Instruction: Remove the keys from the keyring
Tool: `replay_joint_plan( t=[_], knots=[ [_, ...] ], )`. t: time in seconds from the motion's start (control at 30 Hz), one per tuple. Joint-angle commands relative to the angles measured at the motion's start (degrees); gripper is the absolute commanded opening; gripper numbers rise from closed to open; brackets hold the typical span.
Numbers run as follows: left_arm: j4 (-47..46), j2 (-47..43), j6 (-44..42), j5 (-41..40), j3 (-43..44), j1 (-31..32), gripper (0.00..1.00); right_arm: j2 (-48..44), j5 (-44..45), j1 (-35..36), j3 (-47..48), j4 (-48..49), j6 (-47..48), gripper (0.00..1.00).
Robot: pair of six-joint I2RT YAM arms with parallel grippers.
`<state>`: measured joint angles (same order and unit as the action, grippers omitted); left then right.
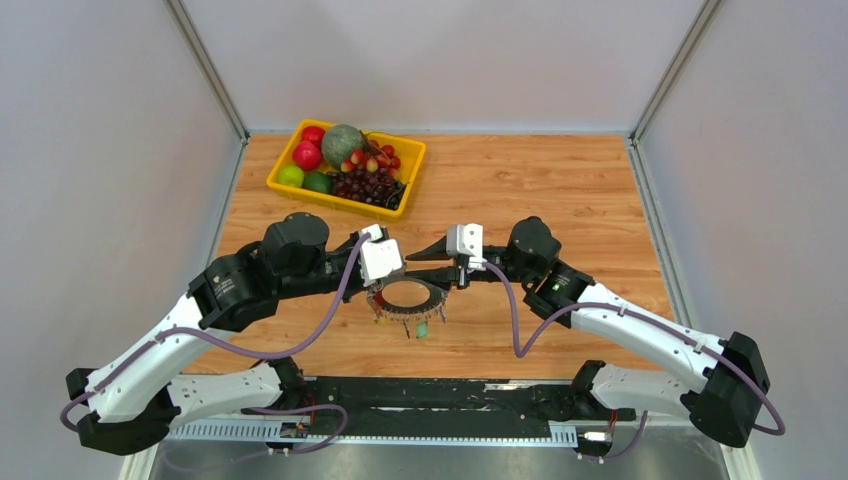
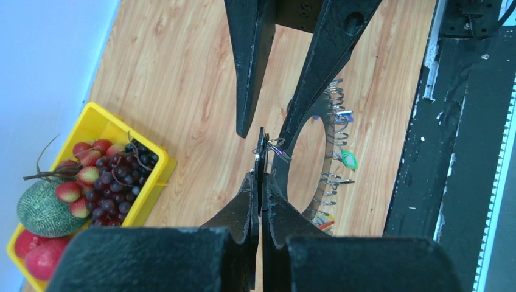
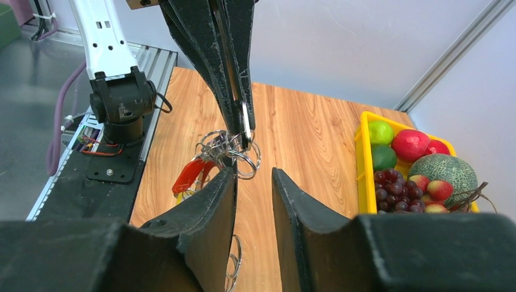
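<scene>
— Wood, pale and grained, lies under both pincers. We see the table (image 1: 560,200) run back to plain grey walls (image 1: 450,60), with metal posts (image 1: 205,65) at the corners.
— We see the same. What of the left pincer (image 2: 260,179)?
— It is clamped on the rim of the keyring (image 2: 261,146), which stands edge-on right at its tips.
— The right pincer (image 3: 254,173) faces it, fingers apart and gripping nothing. The clamped rim sits just past its tips.
— The keys (image 1: 410,318) fan along the ring's near side, just in front of both pincers.
— Well beyond the left pincer, towards the back wall, we see a yellow tray (image 1: 330,203) of fruit. A black rail (image 1: 430,395) runs in front of both pincers, at the near edge.
</scene>
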<state>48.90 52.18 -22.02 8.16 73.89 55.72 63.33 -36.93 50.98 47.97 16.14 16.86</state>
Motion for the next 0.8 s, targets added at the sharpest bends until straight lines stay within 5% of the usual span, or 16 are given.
replay_joint_plan(
  t=[0.0,0.5,0.77],
  knots=[
    [-3.64,-0.31,-0.9,1.35,3.19,-0.07,0.0,-0.85,-0.98,0.43,2.15,1.68,1.16,0.33],
    [-3.28,0.2,-0.48,1.82,3.09,-0.02,0.0,-0.41,-1.14,0.92,3.22,2.03,1.41,0.28],
    [-3.23,0.04,-0.26,1.52,3.68,-0.01,0.0,-0.41,-1.12,0.92,2.65,2.18,1.11,0.09]
  ],
)
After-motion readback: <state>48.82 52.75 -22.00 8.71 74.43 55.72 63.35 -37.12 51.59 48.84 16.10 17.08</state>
